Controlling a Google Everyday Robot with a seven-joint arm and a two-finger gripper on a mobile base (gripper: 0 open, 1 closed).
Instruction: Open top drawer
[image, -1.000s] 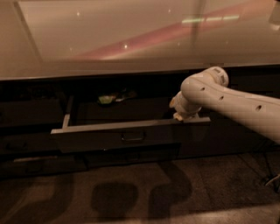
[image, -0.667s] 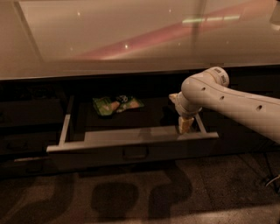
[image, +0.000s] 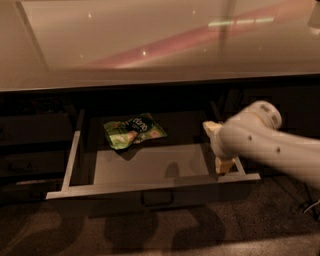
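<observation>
The wide dark grey top drawer (image: 150, 186) sticks far out below the shiny beige counter (image: 125, 45). The pale gripper (image: 223, 166) sits at the drawer's front right corner. It is open, not gripping. Pull straight and slowly, so the green snack bag (image: 134, 131) does not slide.

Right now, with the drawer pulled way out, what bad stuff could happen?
1. The pincer sits at the right front corner of the top drawer; lifting away carelessly might snag the drawer wall.
2. The drawer looks far out, so more pulling might strain it.
3. The green snack bag lies loose inside and could slide if the drawer jerks.
</observation>
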